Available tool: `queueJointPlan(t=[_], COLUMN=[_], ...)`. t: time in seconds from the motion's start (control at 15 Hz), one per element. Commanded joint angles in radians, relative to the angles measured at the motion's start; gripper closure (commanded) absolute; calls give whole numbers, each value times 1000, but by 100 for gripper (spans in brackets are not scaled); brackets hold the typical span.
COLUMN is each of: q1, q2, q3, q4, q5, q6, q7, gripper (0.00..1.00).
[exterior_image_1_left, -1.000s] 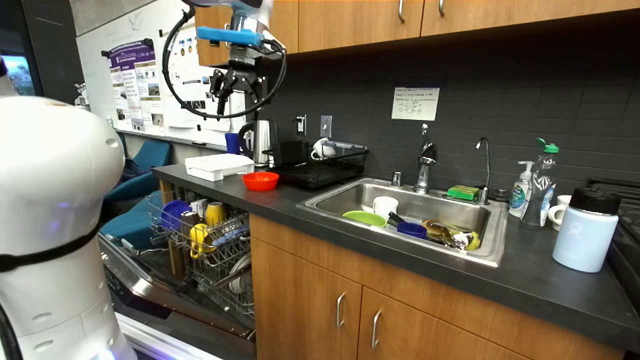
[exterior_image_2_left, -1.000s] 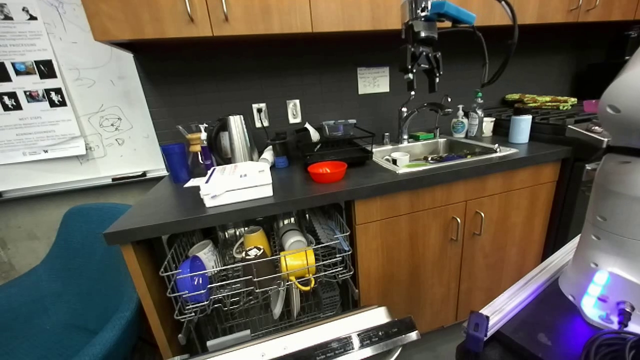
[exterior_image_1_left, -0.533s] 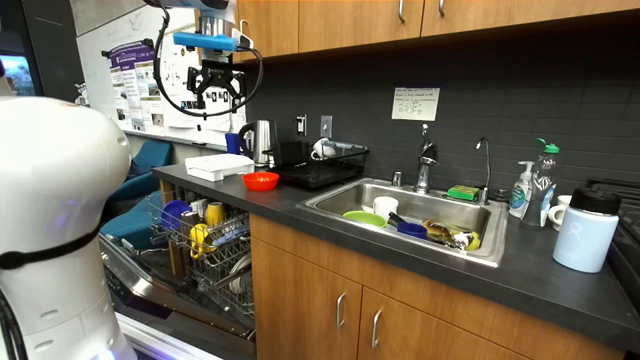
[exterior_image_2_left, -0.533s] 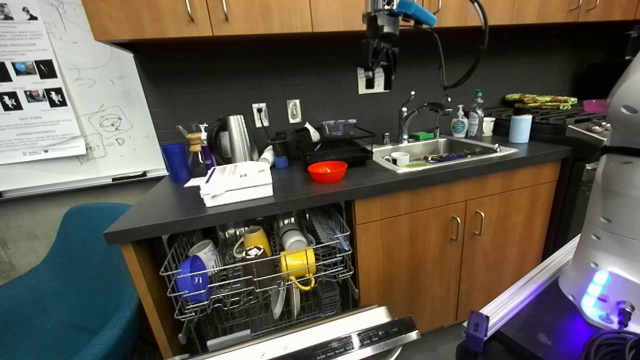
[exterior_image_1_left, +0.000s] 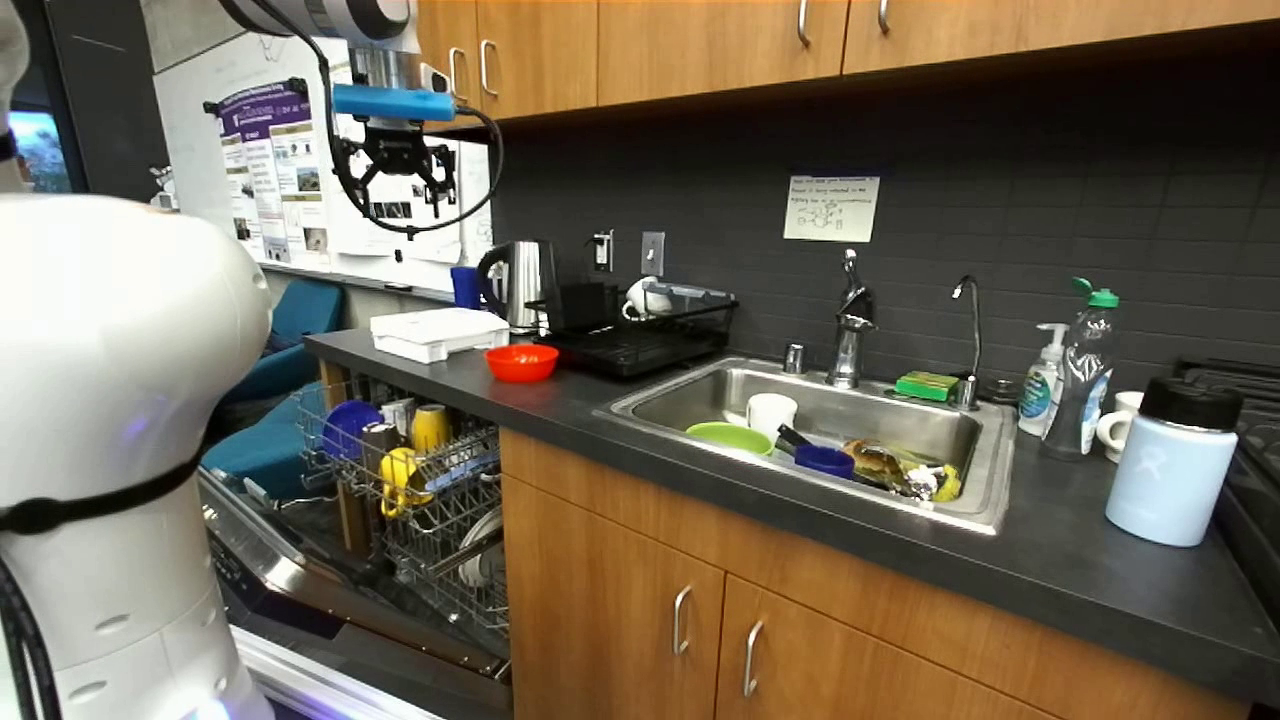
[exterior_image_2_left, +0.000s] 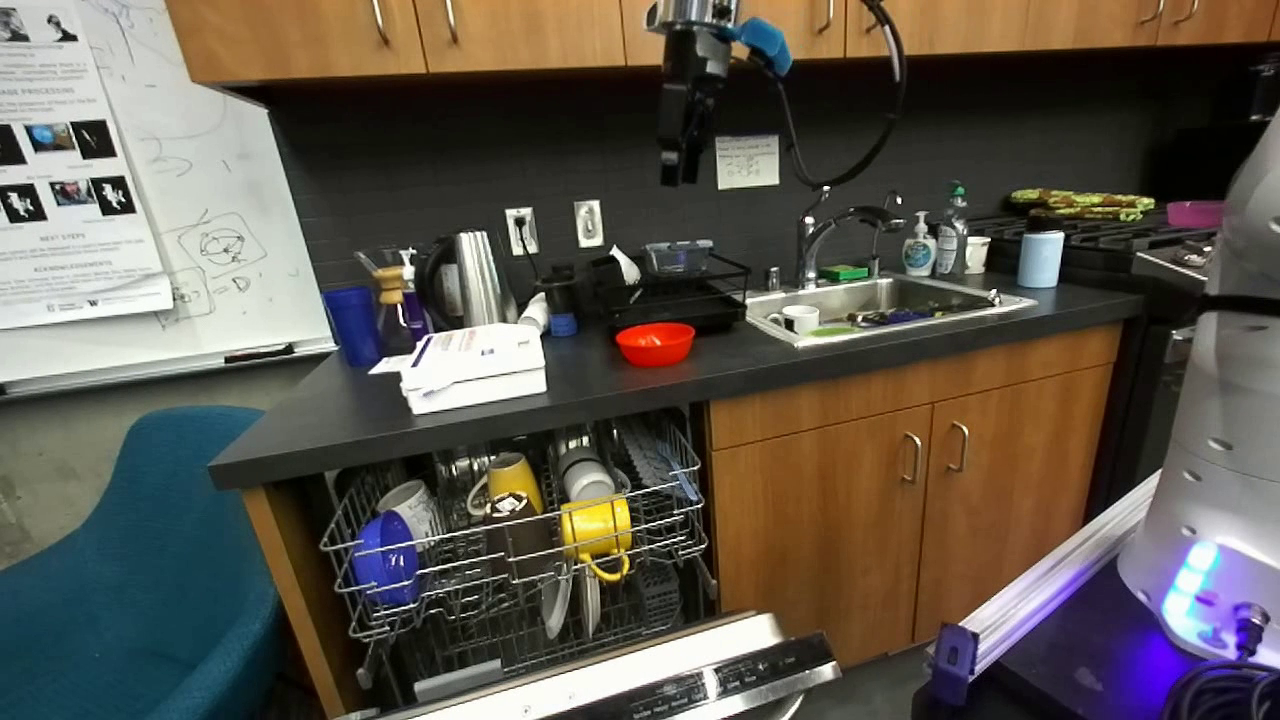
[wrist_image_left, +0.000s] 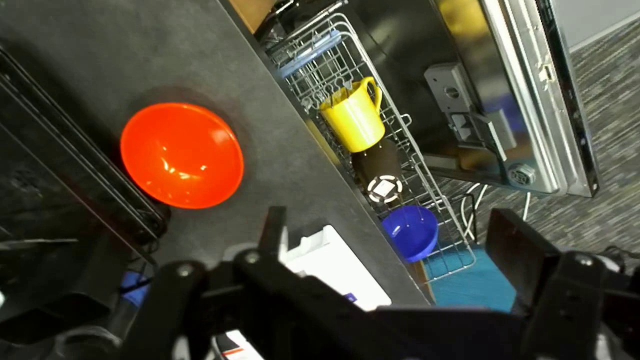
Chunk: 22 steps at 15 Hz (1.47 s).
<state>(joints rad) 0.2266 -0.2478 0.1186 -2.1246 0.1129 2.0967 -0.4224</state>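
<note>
My gripper (exterior_image_1_left: 400, 207) is open and empty, high above the counter and pointing down; it touches nothing. In an exterior view it (exterior_image_2_left: 680, 175) shows nearly edge-on. Its spread fingers frame the bottom of the wrist view (wrist_image_left: 389, 220). A red bowl (wrist_image_left: 182, 155) stands on the dark counter (exterior_image_2_left: 590, 385), beside the black dish rack (exterior_image_1_left: 640, 350). A white box (wrist_image_left: 335, 270) lies on the counter, partly hidden by the gripper in the wrist view. In the pulled-out dishwasher rack are a yellow mug (wrist_image_left: 354, 120), a dark brown cup (wrist_image_left: 377, 167) and a blue bowl (wrist_image_left: 411, 232).
The dishwasher door (exterior_image_2_left: 620, 675) hangs open. The sink (exterior_image_1_left: 990, 500) holds a white mug (exterior_image_1_left: 771, 412), a green bowl (exterior_image_1_left: 730, 436) and other dishes. A kettle (exterior_image_2_left: 475, 280) stands behind the white box. Wooden cabinets (exterior_image_1_left: 720, 50) hang above the counter. A teal chair (exterior_image_2_left: 150, 560) stands beside it.
The gripper has moved away from the sink, toward the left in both exterior views, and has turned about its vertical axis. It stays open. The dishes and counter things have not moved.
</note>
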Motion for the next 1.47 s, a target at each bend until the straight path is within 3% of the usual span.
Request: queueJointPlan(t=[0.0,0.4,0.87,1.4], q1=[30,13,-28,-84], q2=[120,290,391,463], q3=[-3,42,37,28], q4=[81,175,171,162], q5=[41,-26,-221,-312], q6=[19,28,83,68], q7=[-178,-352,-326,-303], gripper=[0,0,0,0])
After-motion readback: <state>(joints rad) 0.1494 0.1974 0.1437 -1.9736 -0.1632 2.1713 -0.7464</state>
